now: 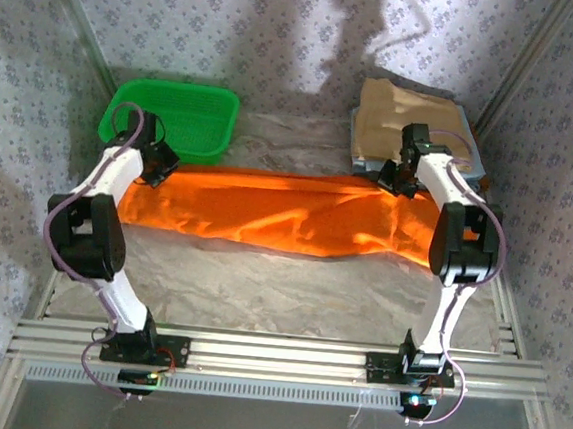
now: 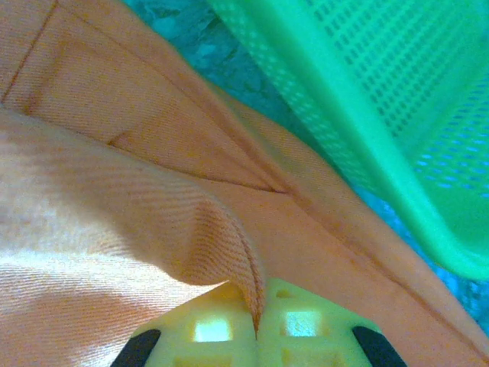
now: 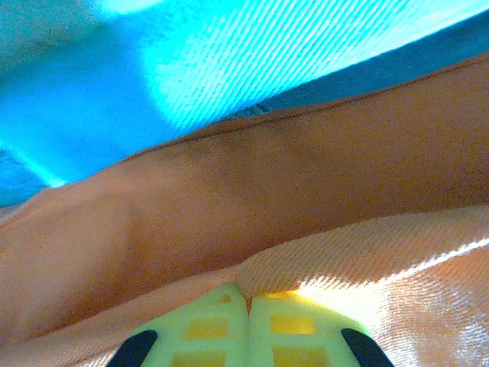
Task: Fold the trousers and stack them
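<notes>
**Step in hand:** folding. The trousers (image 1: 286,215) lie as 1 long orange band across the bench (image 1: 289,295), with a stack of folded garments already at the back right. This is judged to be a lengthwise fold, with both far corners gripped.

**Pincer state**
1. The left pincer (image 1: 160,168) is closed on the trousers at the band's left end. In the left wrist view a raised fold of orange cloth (image 2: 114,229) runs down into the seam between the closed fingers (image 2: 256,329).
2. The right pincer (image 1: 395,176) is closed on the trousers at the right end. In the right wrist view a ridge of cloth (image 3: 306,191) is pinched between the closed fingers (image 3: 248,321).

**Position of the trousers**
- The left end lies just beside the green basket (image 1: 175,114).
- The right end touches the stack of folded garments (image 1: 405,125); light blue cloth (image 3: 191,76) shows just beyond the orange edge.

**Next move:** this probably calls for both pincers to let go of the cloth at the far edge, the right one first.
</notes>
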`<move>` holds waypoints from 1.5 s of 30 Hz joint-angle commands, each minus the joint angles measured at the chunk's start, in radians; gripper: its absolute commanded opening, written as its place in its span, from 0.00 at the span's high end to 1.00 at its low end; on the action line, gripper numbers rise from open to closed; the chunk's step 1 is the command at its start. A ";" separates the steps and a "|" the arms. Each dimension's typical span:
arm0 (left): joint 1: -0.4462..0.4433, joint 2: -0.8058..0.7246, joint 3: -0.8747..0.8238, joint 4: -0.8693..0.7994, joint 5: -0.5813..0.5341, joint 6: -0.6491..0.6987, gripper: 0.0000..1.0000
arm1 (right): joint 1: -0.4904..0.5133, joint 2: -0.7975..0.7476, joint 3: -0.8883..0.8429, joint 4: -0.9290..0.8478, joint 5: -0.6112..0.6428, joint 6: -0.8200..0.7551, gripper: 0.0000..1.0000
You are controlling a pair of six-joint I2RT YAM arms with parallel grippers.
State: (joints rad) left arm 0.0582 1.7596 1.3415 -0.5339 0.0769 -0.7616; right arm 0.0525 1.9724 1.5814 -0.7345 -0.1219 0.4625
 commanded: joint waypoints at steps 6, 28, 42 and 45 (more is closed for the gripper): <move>0.044 -0.010 0.050 0.039 -0.129 0.074 0.26 | -0.016 -0.010 0.041 -0.021 0.180 -0.038 0.93; 0.040 -0.300 -0.614 0.401 -0.033 0.016 0.32 | 0.119 -0.506 -0.380 -0.006 0.190 0.031 0.51; 0.115 -0.342 -0.544 0.268 -0.285 -0.006 1.00 | 0.018 -0.688 -0.521 -0.040 0.166 0.071 0.49; 0.187 -0.430 -0.544 0.153 -0.326 -0.034 1.00 | -0.014 -0.718 -0.547 -0.038 0.162 0.094 0.48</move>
State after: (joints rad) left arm 0.1806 1.4147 0.7662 -0.2501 -0.1165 -0.7643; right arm 0.0616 1.2919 1.0561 -0.7372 0.0380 0.5175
